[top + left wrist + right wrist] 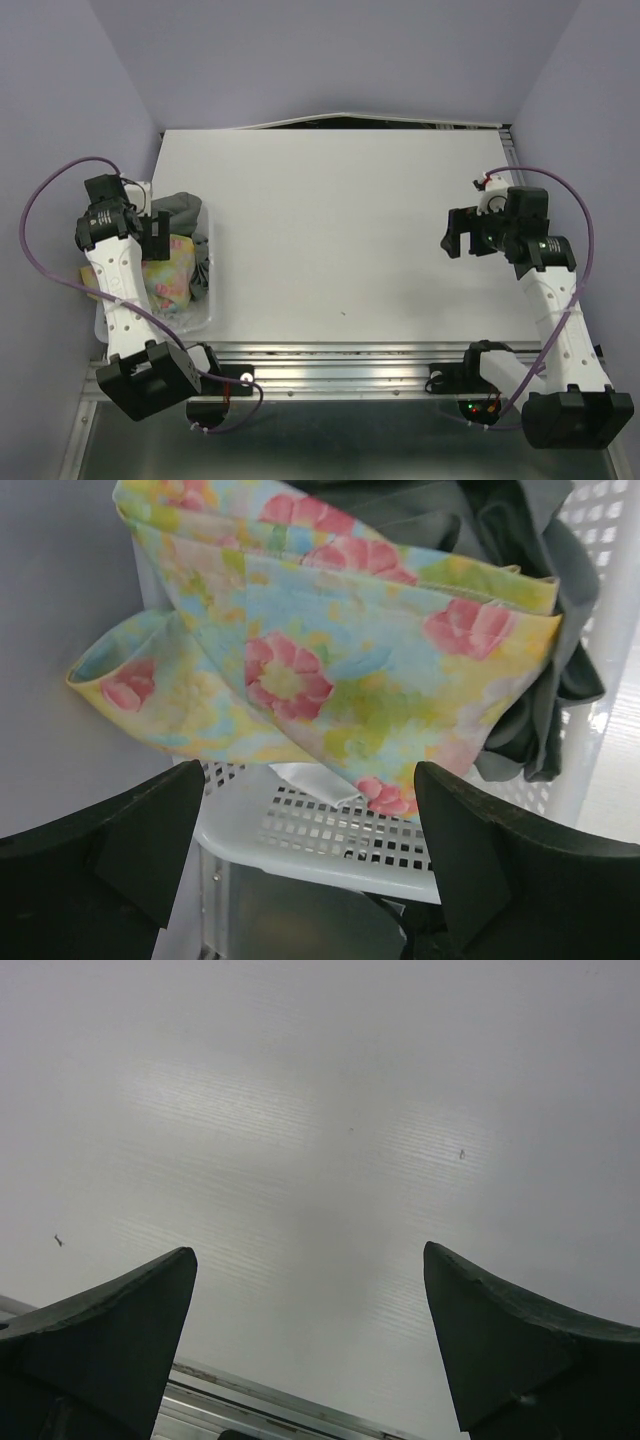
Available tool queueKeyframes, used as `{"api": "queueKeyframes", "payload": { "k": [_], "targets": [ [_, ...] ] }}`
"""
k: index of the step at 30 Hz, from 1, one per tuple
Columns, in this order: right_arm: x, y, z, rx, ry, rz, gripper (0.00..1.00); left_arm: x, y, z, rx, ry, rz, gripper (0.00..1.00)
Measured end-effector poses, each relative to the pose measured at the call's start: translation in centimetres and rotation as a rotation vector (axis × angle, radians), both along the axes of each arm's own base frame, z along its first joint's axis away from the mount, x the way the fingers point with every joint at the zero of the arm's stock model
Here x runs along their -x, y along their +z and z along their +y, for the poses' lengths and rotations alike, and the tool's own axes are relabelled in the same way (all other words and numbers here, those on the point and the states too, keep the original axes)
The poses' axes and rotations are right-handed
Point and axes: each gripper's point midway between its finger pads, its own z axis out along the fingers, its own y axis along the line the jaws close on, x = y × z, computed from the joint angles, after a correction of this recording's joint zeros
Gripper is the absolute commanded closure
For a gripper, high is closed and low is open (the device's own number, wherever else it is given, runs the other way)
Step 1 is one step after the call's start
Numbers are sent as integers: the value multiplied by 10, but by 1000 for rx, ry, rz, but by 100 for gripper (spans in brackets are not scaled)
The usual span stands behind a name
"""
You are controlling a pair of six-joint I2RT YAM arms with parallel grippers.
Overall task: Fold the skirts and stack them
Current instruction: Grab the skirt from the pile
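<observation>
- The floral skirt [330, 670] lies bunched on top in the basket [330, 835], with the grey skirt [520, 540] crumpled behind it against the basket's far wall.
- The left gripper [310, 780] hangs well above the middle of the basket with its fingers spread wide, clamped on nothing.
- The right gripper [310, 1260] hovers over the bare table [340, 220], well away from the basket, fingers likewise apart.
- I judge the step in hand is lifting the floral skirt out. Best to pinch a single folded edge near the top, not a thick wad, and to avoid snagging the grey cloth or the basket's lattice.
- The lift should go straight up from the basket, then across to the table.
- No brand, label or writing can be read anywhere.
</observation>
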Motion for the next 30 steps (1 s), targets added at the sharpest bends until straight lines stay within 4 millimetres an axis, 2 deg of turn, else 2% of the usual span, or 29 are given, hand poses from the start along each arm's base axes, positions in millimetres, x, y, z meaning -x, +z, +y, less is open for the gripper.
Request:
{"api": "queueKeyframes", "payload": {
  "k": [5, 9, 16, 19, 20, 24, 28, 29, 30],
  "targets": [
    [-1, -4, 4, -15, 18, 19, 0, 12, -17, 23, -6, 81, 27, 2],
    [-2, -8, 6, -23, 29, 37, 0, 9, -27, 33, 30, 105, 15, 2],
    [-4, -13, 8, -33, 37, 61, 0, -8, -41, 23, 135, 47, -16, 2],
    [-4, -13, 8, -34, 37, 61, 0, -17, -48, 19, 186, 26, -27, 10],
    [-4, -13, 8, -34, 37, 61, 0, -20, -50, 18, 204, 19, -28, 18],
    [-4, -12, 8, -33, 37, 58, 0, -28, -59, 14, 263, 4, -33, 28],
    [-3, -11, 8, -33, 37, 50, 0, -33, -60, 11, 288, -9, -44, 51],
    [-3, -10, 8, -33, 37, 49, 0, -34, -60, 10, 291, -12, -49, 66],
    [-3, -10, 8, -33, 37, 49, 0, -35, -60, 9, 295, -16, -53, 76]
  ]
}}
